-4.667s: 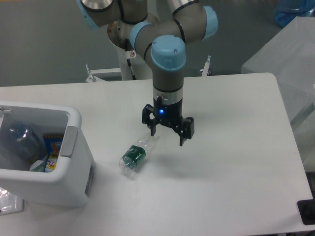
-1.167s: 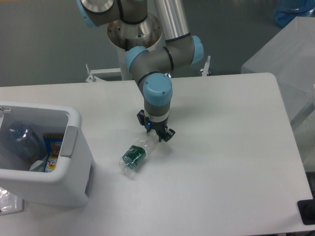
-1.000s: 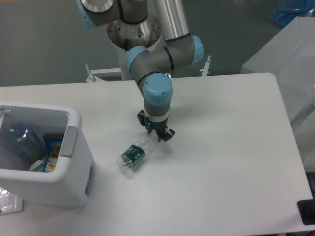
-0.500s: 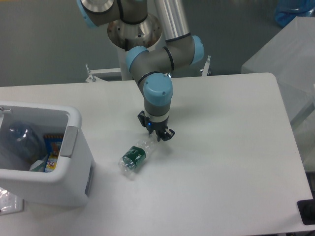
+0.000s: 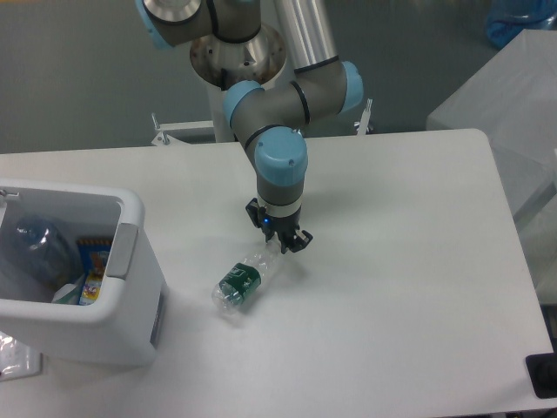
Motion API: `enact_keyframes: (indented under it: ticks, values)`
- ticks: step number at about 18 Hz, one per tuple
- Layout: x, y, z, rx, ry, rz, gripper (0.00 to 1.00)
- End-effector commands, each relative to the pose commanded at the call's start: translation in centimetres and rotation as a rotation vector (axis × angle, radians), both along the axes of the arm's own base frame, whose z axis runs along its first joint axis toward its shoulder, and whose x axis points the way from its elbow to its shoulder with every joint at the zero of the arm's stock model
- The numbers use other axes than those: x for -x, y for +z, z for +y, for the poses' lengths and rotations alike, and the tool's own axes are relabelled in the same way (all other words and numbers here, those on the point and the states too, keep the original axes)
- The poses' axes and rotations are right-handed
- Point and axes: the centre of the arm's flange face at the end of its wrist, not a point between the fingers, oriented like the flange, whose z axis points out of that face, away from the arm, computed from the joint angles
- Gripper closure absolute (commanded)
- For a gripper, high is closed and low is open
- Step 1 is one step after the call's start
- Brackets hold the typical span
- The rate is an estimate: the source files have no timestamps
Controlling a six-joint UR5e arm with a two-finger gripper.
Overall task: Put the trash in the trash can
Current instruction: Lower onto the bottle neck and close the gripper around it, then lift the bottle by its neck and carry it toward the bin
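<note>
Gripper (image 5: 283, 245) is low over the white counter (image 5: 409, 287), pointing down, its dark fingers (image 5: 297, 240) set on either side of the cap end of the clear plastic bottle (image 5: 244, 280). From where I stand the fingers look drawn close around the bottle's neck, but I cannot tell whether they actually pinch it. The bottle lies on its side near mid-counter, green label facing up, base angled toward the near left, neck toward the gripper. The trash can (image 5: 130, 305), white and boxy with a grey panel on its right wall, sits at the left edge of the counter, well apart from the bottle. Inside it a blue foil snack bag (image 5: 93, 272) with yellow-red print rests against the right inner wall, beside some crumpled clear plastic (image 5: 35, 248).
</note>
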Motion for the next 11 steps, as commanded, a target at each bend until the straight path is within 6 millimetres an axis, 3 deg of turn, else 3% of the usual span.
enact_keyframes:
  ticks: [3,7,11]
  values:
    - [1.6,2.6,1.4,-0.051,0.001,0.041,0.63]
    - [5.1,9.5,5.5,-0.265,0.044,0.070,0.63]
    - [7.2,13.8,7.1,-0.377,0.123,0.079,0.63]
